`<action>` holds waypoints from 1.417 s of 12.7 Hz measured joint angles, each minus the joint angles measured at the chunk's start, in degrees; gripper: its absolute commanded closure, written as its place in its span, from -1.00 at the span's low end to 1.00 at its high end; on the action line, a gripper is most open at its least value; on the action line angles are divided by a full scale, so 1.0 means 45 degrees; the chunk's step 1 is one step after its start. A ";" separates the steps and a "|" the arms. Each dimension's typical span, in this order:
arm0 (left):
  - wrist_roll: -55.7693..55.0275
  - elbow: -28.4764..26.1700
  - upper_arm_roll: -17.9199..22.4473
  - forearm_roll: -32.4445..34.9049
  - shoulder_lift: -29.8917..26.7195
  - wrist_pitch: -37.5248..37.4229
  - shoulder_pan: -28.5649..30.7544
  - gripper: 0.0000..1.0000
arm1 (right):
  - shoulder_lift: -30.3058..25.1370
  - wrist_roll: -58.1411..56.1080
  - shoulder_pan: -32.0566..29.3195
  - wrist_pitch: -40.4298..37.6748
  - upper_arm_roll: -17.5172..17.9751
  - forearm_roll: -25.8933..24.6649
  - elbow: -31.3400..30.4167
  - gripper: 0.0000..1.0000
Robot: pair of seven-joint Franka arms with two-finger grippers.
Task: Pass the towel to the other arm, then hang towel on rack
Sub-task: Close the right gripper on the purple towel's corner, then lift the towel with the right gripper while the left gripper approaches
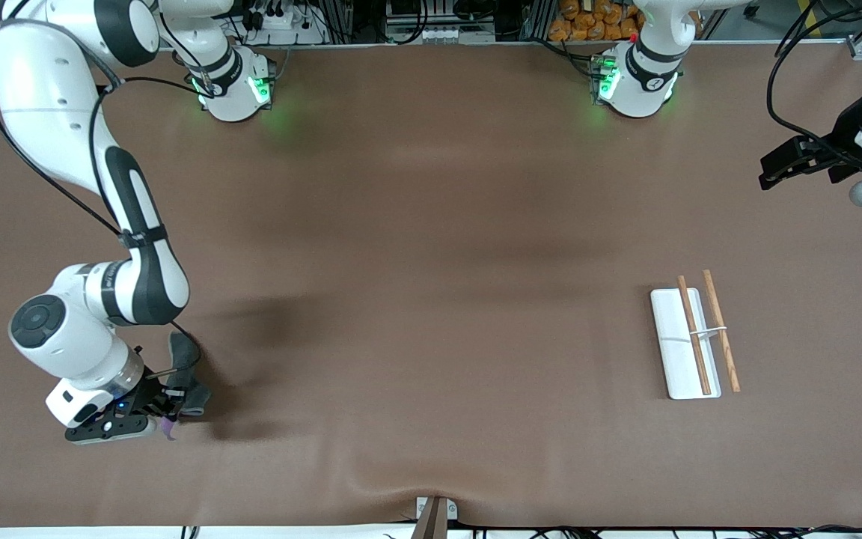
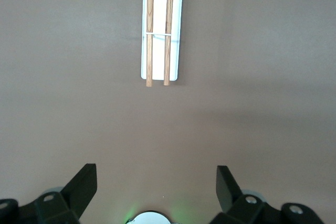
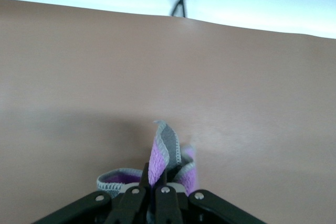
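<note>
Towel (image 1: 185, 374): soft, crumpled cloth, dark grey face up, a purple sliver showing; grey stitched hem and purple inside seen in the right wrist view (image 3: 167, 158). It sits at the right arm's end of the table, well apart from the rack, near the table edge closest to the front camera.

Right gripper (image 1: 164, 402): fingers clamped together on a fold of the towel; fingertips hidden by cloth.

Rack (image 1: 685, 343): flat white rectangular base, two thin wooden rods, slim silver crossbar; toward the left arm's end. Bare brown mat all around it.

Left gripper (image 2: 156, 192): waits spread wide, holding nothing, high above the table with the rack in its view; arm partly cut off at frame edge.
</note>
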 measured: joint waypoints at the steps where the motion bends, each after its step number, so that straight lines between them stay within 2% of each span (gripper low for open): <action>1: 0.0000 0.0000 0.0000 0.0000 0.0000 0.0000 0.0000 -1.00 | -0.0117 -0.0002 0.0071 -0.0902 0.0115 0.0298 0.0464 1.00; 3: 0.0000 -0.0018 -0.0002 0.0000 0.0000 0.0001 -0.0001 -1.00 | -0.0327 -0.0001 0.0420 -0.1818 0.0216 0.0655 0.1115 1.00; 5: 0.0000 -0.0042 -0.0004 0.0000 0.0011 0.0006 -0.0003 -1.00 | -0.0730 0.0001 0.1004 -0.1990 0.0251 0.0737 0.1322 1.00; 9: 0.0000 -0.0046 -0.0061 0.0000 0.0141 0.0366 -0.0021 -1.00 | -0.1836 0.0274 0.2846 -0.2959 0.0310 0.0767 0.1382 1.00; 12: -0.0120 -0.0047 -0.0166 -0.0001 0.0455 0.1088 -0.0128 -1.00 | -0.2007 0.2219 0.4511 -0.2992 0.0296 0.0750 0.1379 1.00; 15: -0.0884 -0.0046 -0.0185 -0.0023 0.0895 0.1696 -0.0481 -1.00 | -0.2007 0.3974 0.5602 -0.2978 0.0306 0.0759 0.1361 1.00; 18: -0.2096 -0.0046 -0.0204 -0.0705 0.1368 0.2402 -0.0850 -1.00 | -0.2013 0.5634 0.6795 -0.2806 0.0309 0.0760 0.1413 1.00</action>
